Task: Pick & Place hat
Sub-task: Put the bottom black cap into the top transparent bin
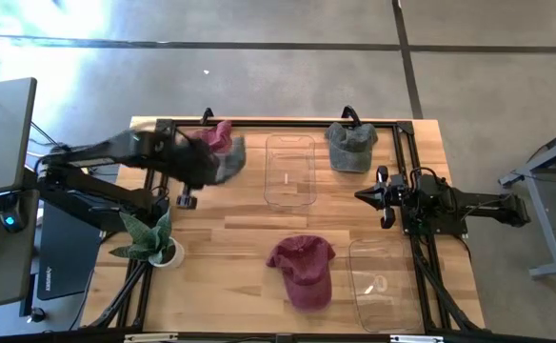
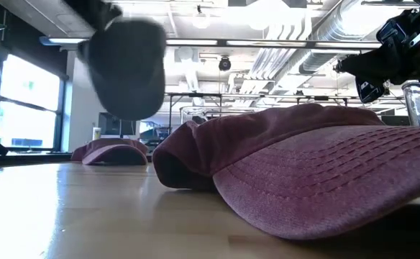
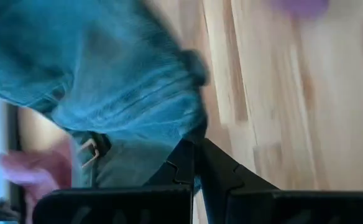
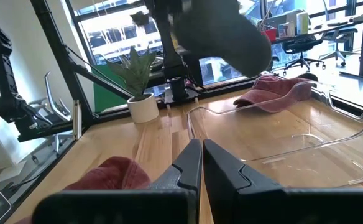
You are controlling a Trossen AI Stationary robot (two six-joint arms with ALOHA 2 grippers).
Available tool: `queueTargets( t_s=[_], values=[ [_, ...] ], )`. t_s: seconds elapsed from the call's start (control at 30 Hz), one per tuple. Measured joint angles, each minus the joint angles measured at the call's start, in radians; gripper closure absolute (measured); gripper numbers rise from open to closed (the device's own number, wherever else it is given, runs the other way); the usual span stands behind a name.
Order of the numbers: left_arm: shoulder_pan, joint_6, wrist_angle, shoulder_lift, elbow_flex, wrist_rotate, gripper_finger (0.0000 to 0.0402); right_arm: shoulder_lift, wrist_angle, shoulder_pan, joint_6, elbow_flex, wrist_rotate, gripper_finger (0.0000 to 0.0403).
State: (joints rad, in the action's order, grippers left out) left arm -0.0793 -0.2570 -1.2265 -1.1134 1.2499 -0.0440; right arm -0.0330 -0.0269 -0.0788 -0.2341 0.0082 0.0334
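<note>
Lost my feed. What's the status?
Left gripper shut on grey-blue hat, lifted off table. Right gripper shut, empty, waiting. Clear bin alongside, nothing blocking.

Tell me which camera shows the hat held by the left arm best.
The low view: the grey hat hangs whole and clear of the table. The high view has it blurred; the left wrist view shows only fabric in the left hand; the right wrist view crops it.

Daylight floods in from windows (image 4: pixel 138 28) and glares on the floor (image 1: pixel 88 24) at eleven o'clock. The lifted grey hat (image 2: pixel 127 68) is motion-blurred, and the near red hat (image 2: pixel 325 173) looms soft.
</note>
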Motion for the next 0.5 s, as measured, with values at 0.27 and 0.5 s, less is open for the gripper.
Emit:
queueTargets(
  t_s=[0.27, 0.5],
  values=[
    [0.148, 0.16, 0.469, -0.011, -0.47, 0.092, 0.0401, 0.0, 0.0, 0.0, 0.0, 0.0, 0.0, 0.0391],
    [0.29, 0.309, 0.578, -0.058, -0.581, 0.142, 0.0393, -0.002, 0.0, 0.0, 0.0, 0.0, 0.0, 0.0391]
  ],
)
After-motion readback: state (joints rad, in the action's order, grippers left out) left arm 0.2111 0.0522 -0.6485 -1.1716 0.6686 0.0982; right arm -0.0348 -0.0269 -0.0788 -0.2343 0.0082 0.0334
